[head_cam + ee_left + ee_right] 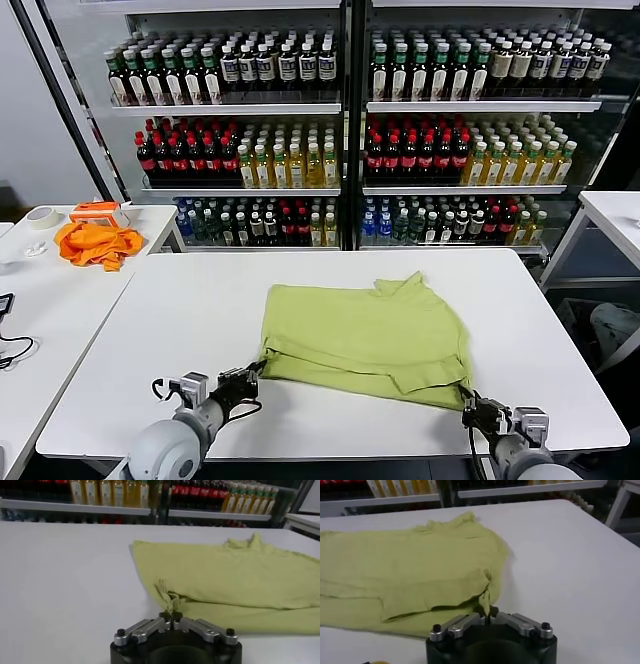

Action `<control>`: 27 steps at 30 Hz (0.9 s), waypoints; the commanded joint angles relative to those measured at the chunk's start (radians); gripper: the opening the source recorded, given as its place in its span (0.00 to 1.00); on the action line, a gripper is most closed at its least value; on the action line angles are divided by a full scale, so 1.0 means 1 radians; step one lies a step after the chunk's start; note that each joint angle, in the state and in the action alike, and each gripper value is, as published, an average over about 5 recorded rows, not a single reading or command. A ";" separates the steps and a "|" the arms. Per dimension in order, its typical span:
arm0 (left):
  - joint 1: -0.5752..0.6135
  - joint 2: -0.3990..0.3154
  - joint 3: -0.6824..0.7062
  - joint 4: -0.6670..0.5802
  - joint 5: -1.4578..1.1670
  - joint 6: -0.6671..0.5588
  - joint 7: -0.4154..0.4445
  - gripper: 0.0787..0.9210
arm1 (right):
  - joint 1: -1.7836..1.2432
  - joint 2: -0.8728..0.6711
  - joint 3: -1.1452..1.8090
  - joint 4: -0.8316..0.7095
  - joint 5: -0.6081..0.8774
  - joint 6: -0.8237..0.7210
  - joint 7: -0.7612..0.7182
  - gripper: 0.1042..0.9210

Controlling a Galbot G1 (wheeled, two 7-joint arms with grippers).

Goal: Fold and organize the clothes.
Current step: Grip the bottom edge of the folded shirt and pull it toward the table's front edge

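Note:
The light yellow-green polo shirt (372, 337) lies partly folded in the middle of the white table (180, 330), collar toward the far side. My left gripper (250, 373) sits at the shirt's near left corner, shut on a pinch of the fabric (169, 602). At the near right corner my right gripper (468, 400) is also shut on a small bunch of the cloth (484, 597). Both grippers (171, 616) (488, 614) move low over the table, in from its front edge.
A bright orange cloth (97, 243) and an orange-white box (98, 212) lie on a side table at the far left, beside a tape roll (41, 216). Drink-filled coolers (340, 120) stand behind. Another white table (615, 215) is at the right.

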 commanded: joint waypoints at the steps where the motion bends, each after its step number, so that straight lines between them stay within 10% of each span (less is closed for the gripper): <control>1: 0.268 0.071 -0.164 -0.160 -0.018 -0.015 0.015 0.00 | -0.152 -0.011 0.037 0.096 -0.009 0.000 -0.003 0.02; 15: 0.348 0.050 -0.166 -0.192 0.013 -0.021 0.015 0.00 | -0.156 0.022 -0.007 0.094 -0.106 0.021 -0.005 0.04; 27: 0.257 0.075 -0.237 -0.216 -0.072 -0.016 0.004 0.31 | -0.171 -0.060 0.132 0.200 -0.010 -0.018 0.004 0.43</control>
